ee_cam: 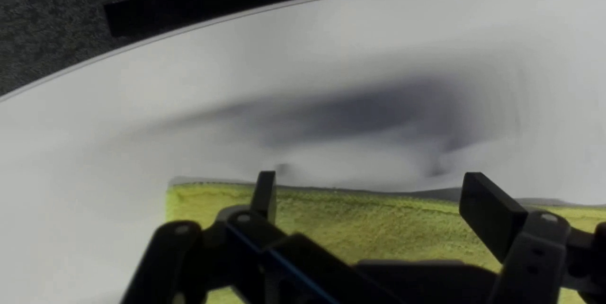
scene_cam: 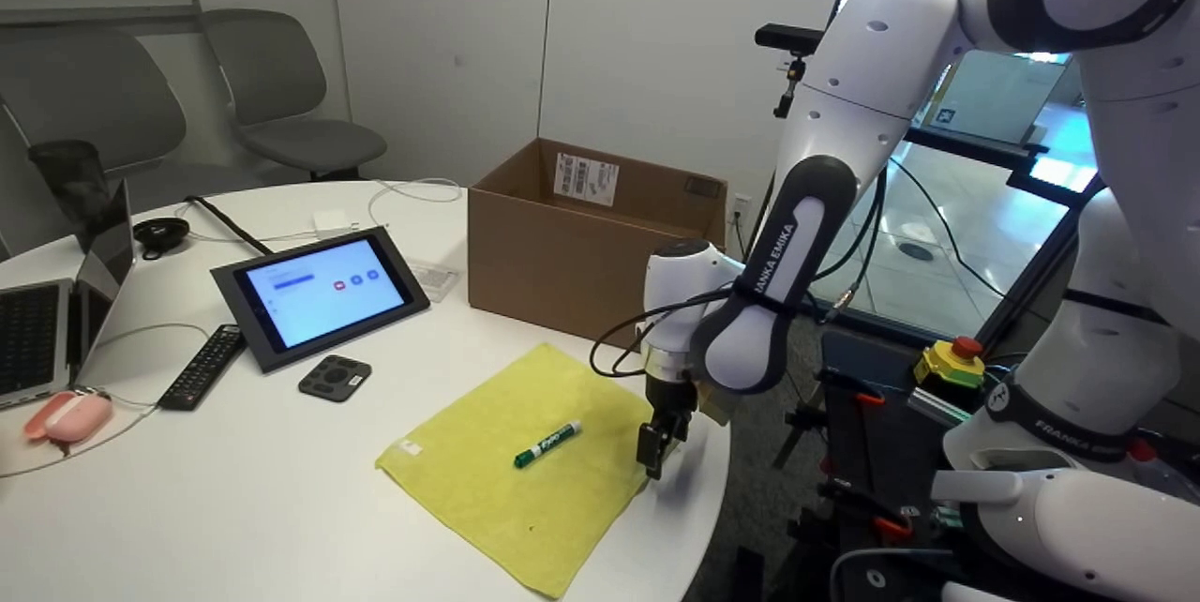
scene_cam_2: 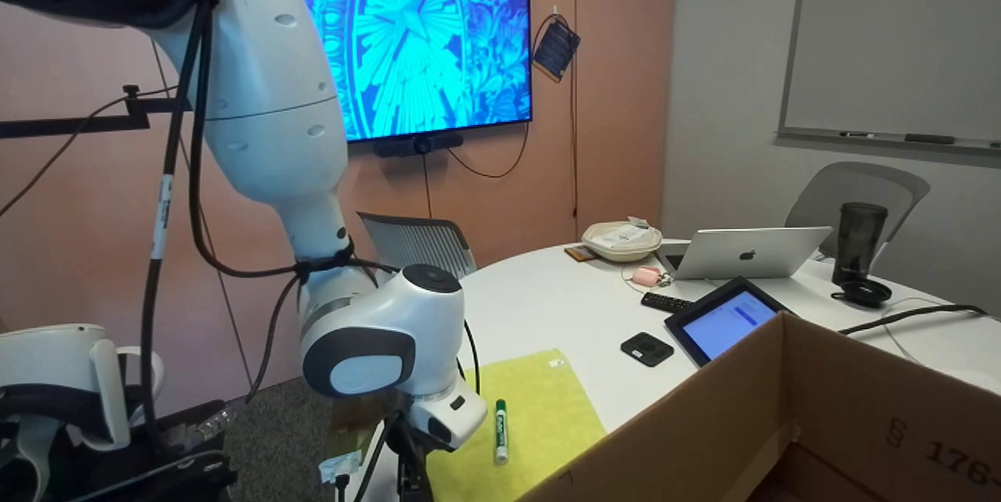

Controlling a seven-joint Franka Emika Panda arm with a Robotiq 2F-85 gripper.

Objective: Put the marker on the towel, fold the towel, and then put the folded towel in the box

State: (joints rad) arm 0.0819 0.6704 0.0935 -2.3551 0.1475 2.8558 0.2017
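Your tool has its jaws spread wide; in the wrist view the hem of the towel runs across between the two tips. You cannot tell from these views whether either tip touches the cloth. You have the tool low, just in from the rounded edge of the counter, on the side facing the base of the arm. That edge curves across the top of the wrist view, with dark carpet beyond it.

Your towel lies flat and unfolded on the counter, near that same edge. A white tag shows by a corner on the side away from the tool. The marker, green and white, already rests on its side on the towel, well in from the hems; you can see it there in both exterior views.

The box stands upright and open-topped on the counter, just beside the towel, with a white label on an inner wall. In an exterior view, part of its base is hidden behind the arm.

Near the box you have a tablet with a lit screen, tilted up. A small dark keypad sits between the tablet and the towel, and a black remote lies beside the tablet. Toward the counter's opposite edge you see a laptop and a pink case.
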